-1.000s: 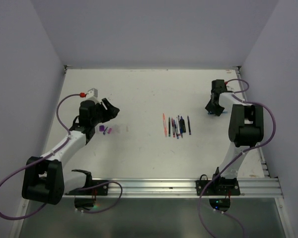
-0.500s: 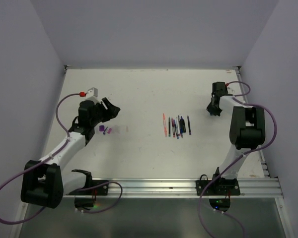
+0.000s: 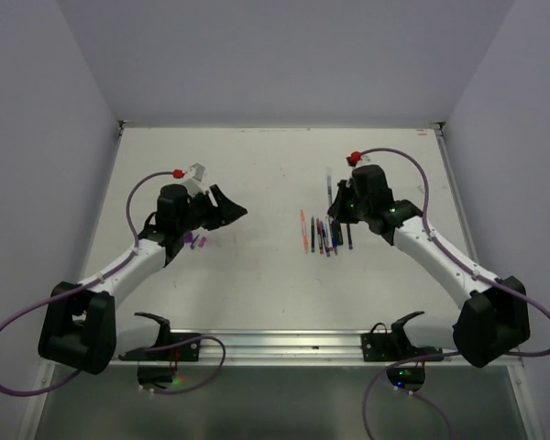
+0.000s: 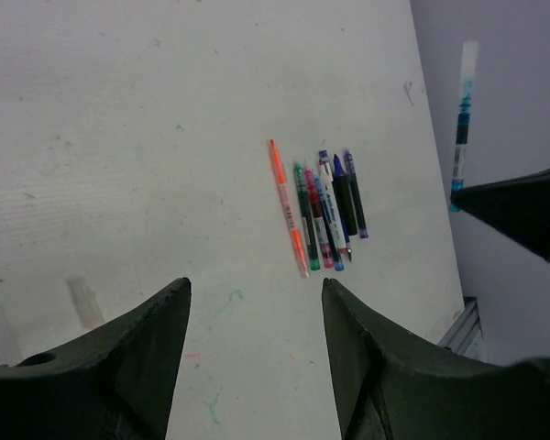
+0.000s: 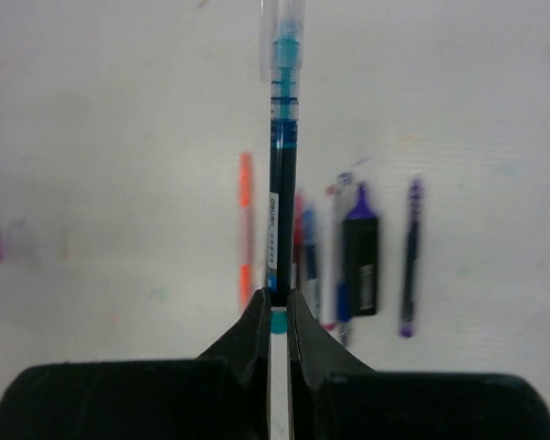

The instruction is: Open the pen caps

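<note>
Now, with right jaws pinching the teal pen, bring spread left jaws squarely over its clear cap, upper centre, then pull straight.

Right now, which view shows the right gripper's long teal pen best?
Right wrist: the long teal pen is large and sharp in the right gripper. Left wrist shows it small, blurred; top external, a sliver.
</note>
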Action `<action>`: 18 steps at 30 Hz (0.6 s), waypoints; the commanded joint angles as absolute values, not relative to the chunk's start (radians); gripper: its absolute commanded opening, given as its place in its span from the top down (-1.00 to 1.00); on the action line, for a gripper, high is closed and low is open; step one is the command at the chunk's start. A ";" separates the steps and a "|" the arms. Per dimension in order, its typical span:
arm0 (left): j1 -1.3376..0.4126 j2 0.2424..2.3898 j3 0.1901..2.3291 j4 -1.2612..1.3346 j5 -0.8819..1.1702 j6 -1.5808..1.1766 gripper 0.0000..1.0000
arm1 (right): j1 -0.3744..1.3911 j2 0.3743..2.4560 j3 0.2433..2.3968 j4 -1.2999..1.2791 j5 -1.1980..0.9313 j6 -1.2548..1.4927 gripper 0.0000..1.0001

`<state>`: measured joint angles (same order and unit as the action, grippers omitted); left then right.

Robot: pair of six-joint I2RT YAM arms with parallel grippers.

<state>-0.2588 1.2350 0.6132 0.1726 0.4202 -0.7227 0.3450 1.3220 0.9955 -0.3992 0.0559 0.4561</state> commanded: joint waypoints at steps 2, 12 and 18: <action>-0.285 1.201 0.629 0.273 0.482 -0.801 -0.26 | 0.549 1.296 0.919 -0.437 -0.161 0.428 1.00; -0.347 1.239 0.624 0.311 0.472 -0.850 -0.37 | 0.868 1.295 0.893 -0.325 -0.133 0.502 1.00; -0.387 1.287 0.615 0.351 0.469 -0.882 -0.36 | 0.911 1.312 0.930 -0.313 -0.118 0.511 1.00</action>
<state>-0.3706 1.2716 0.6132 0.2813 0.4637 -0.8471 0.9028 1.2961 0.8738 -0.3614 -0.1261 0.4961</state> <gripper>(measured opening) 0.684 0.047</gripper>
